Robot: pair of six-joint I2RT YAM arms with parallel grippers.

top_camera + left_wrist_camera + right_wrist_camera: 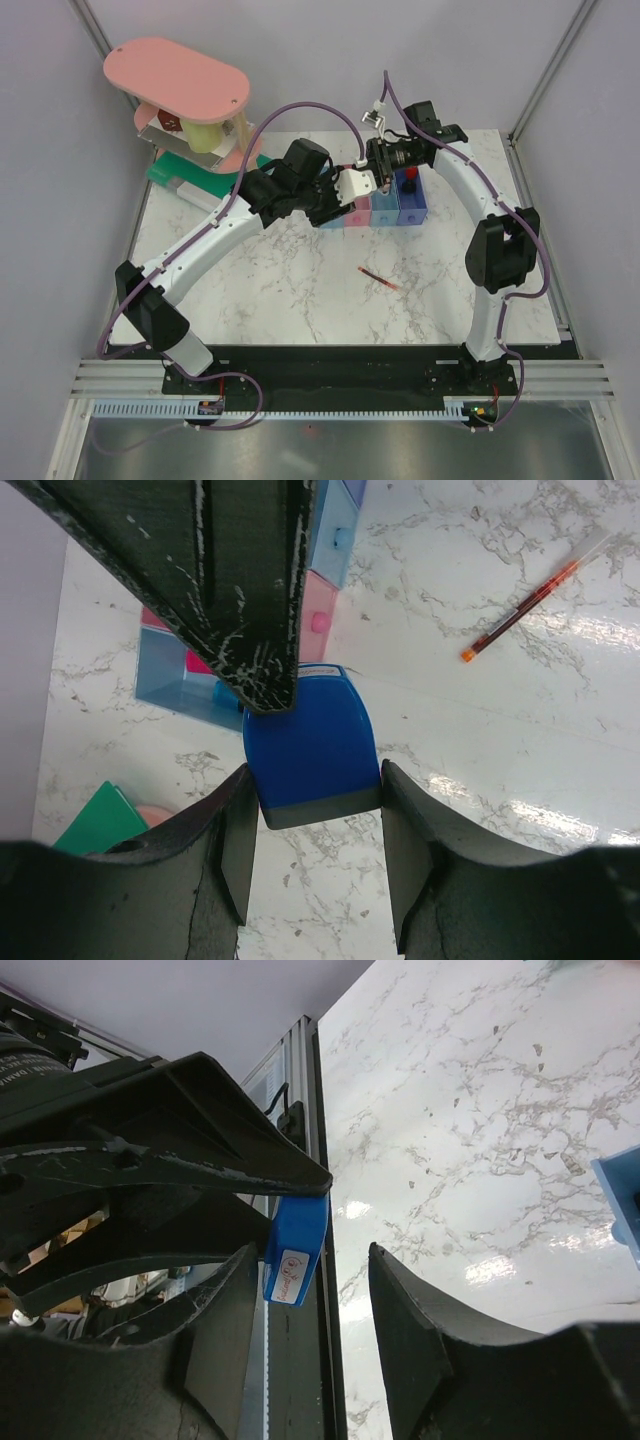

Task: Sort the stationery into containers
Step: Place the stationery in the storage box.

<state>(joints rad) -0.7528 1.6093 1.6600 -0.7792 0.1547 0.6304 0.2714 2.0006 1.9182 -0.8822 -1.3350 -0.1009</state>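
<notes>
Top view: the bins (372,212) sit just below the fingers, with the pen (380,278) well apart. Left wrist: the left gripper (315,780), half spread, clamps the block (312,745) by its sides; it looks stiff, light and slick, so the flat faces are the best hold. Right wrist: the right gripper (312,1260) is half open and holds nothing, with the block beside one finger and the left's fingers crowding the gap.

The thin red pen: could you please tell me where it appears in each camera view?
Top external: the thin red pen lies right of centre on the marbled table, nearer than the bins.
Left wrist: upper right, lying diagonally.
Right wrist: not in it.
Shared landmark: the marbled table.
</notes>
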